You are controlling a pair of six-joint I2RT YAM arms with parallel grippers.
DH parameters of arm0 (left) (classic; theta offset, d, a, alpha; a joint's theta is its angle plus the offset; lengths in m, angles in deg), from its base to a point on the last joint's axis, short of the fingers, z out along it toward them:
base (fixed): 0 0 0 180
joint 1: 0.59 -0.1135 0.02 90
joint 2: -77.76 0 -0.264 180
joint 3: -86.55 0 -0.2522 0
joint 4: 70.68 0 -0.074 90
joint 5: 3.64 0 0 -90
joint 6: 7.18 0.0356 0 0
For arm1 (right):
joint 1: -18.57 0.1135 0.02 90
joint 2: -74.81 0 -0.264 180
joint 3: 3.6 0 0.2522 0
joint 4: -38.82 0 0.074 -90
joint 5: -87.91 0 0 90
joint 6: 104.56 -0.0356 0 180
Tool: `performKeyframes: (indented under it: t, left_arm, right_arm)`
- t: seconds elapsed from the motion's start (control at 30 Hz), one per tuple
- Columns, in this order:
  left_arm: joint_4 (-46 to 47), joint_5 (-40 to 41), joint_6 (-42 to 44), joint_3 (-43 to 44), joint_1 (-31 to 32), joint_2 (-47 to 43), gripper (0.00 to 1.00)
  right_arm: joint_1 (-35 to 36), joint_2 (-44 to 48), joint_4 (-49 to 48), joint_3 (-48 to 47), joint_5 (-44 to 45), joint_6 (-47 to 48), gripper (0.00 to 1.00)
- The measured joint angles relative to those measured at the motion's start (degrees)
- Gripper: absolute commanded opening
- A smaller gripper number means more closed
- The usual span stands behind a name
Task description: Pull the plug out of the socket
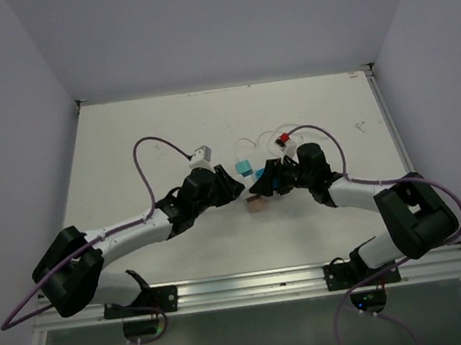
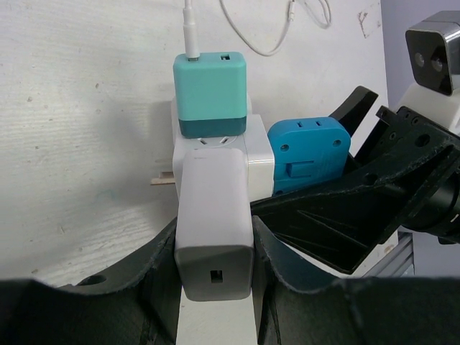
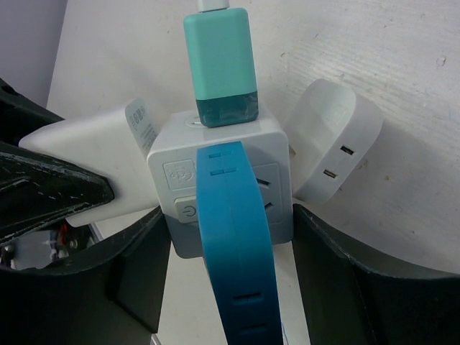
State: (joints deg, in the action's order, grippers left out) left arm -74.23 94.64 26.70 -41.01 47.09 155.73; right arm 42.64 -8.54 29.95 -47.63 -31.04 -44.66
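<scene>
Nearest to me, the left arm (image 1: 128, 233) and the right arm (image 1: 361, 193) reach in from their bases and meet over the middle of the table (image 1: 164, 122).

On my left wrist camera, the left gripper (image 2: 214, 241) is clenched on a white plug (image 2: 213, 205). One dark finger presses each long side of it. The plug's far end is out of the socket (image 3: 176, 176), and I see a small gap between them.

On my right wrist camera, the right gripper (image 3: 230, 219) straddles the socket, with a finger against each of its two side walls, so it grips the cube itself. A blue plug (image 3: 233, 244) sticks out of the cube's face toward that camera and runs down between the two fingers.

The socket sits between the two grippers, near the middle of the table. From these views I cannot tell whether it rests on the surface or is lifted a little.

On the far side of the cube a teal plug (image 3: 219, 65) is pushed in, with a thin white cable (image 2: 190, 25) leaving its far end and looping away over the table. A second white plug (image 3: 334, 144) with two small ports juts from the cube's other side, and neither gripper touches it.
</scene>
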Motion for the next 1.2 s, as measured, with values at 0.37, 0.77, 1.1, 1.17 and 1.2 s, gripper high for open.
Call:
performKeyframes:
  t: [0.37, 0.77, 1.1, 1.17, 1.2]
  left_arm:
    - [-3.54, -0.31, -0.22, 8.33, -5.01, -3.76, 0.0]
    - [-1.92, -5.86, 1.73, 7.13, -11.78, -4.2, 0.0]
    - [10.82, -19.67, 2.21, 6.78, -33.57, 6.86, 0.0]
    - [14.73, -22.93, 1.4, 8.28, -37.0, 13.2, 0.0]
    - [16.41, -24.37, 1.07, 9.7, -38.69, 17.07, 0.0]
  right_arm:
    - [-3.89, -1.36, 1.44, -1.07, 11.67, -1.2, 0.0]
    - [-4.26, -0.92, 0.13, -0.22, 12.59, -1.7, 0.0]
    - [-4.83, 0.26, 0.04, 0.81, 12.94, -1.84, 0.0]
    - [-4.87, 0.24, -0.09, 0.83, 12.81, -1.81, 0.0]
    - [-4.87, 0.24, -0.13, 0.83, 12.74, -1.81, 0.0]
